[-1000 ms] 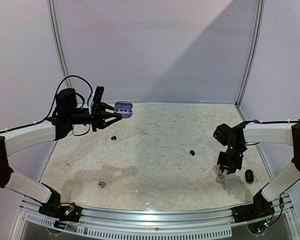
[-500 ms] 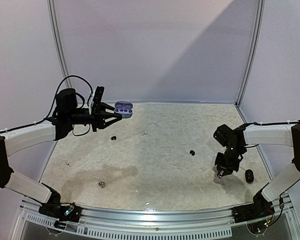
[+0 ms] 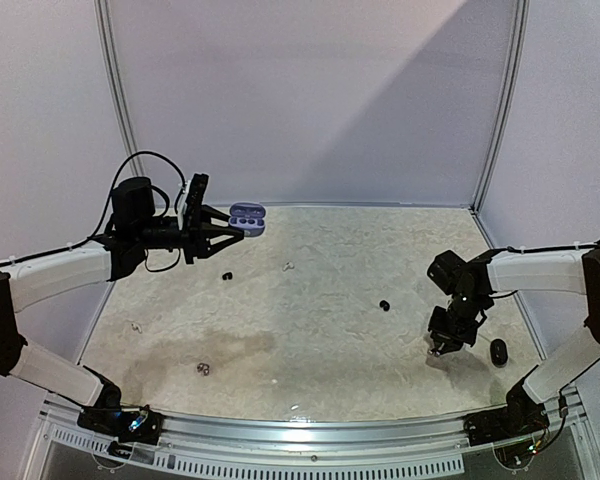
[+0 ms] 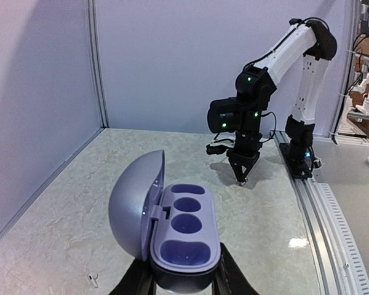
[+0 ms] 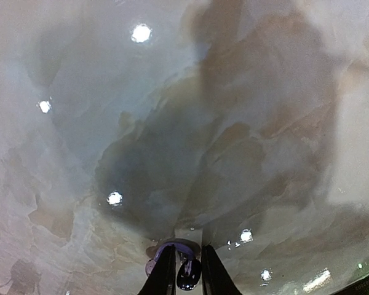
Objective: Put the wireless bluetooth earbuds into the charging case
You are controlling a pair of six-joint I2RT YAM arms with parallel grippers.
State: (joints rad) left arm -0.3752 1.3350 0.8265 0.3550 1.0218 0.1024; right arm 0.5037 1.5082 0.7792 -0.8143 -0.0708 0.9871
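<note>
Lavender plastic up high on the left: the charging case (image 4: 184, 236) hangs well above the table (image 3: 320, 330). Its lid is swung open and four empty wells are showing. The left gripper (image 3: 216, 229) has it pinched at the near end, jaws snug on both sides.

Over on the right, the right gripper (image 3: 441, 346) is down at the table surface, nose pointing straight down. The wrist view shows its fingers drawn narrow either side of a tiny glossy earbud (image 5: 189, 274). Whether the pads are biting yet, I can't tell; it's that close.

This is the pick, and it wants care. The bud is small, rounded and slick, so it looks likely to squirt out sideways if the squeeze lands off-centre. Best to keep it dead between the tips, close gently and lift straight up. Then check that it rides along before swinging across.

A dark oval object (image 3: 498, 351) sits near the gripper, on its outer side, so no sideways sweep there. The case is well apart from here, so the carry should be slow, with the left arm holding those wells steady. A black earbud (image 3: 384, 304) waits near mid-table.
</note>
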